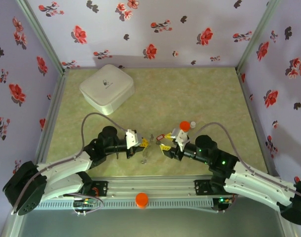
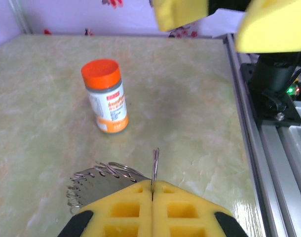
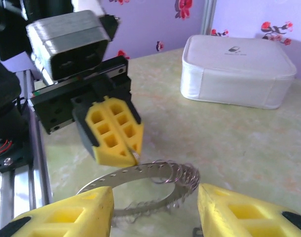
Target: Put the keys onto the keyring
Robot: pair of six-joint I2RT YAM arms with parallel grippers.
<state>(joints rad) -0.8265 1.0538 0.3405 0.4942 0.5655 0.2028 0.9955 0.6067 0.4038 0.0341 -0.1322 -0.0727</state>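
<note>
Green bench (image 1: 209,98), big white box (image 1: 107,88) at its back-left. Nearer than the box and a little right of it, the two arms face each other nose to nose. There's the left pincer (image 2: 152,184), pads pressed together and clamped on the keyring (image 3: 140,173), which juts from its tips! Facing it, the right pincer (image 3: 154,195) has its pads well apart, the ring's coiled rim a little beyond their tips, nothing gripped. The orange-capped bottle (image 2: 106,96) stands upright, right of the box and nearer. The red-tagged key (image 1: 160,135) sits just beside the right pincer; whether it touches is too small to tell.
</note>
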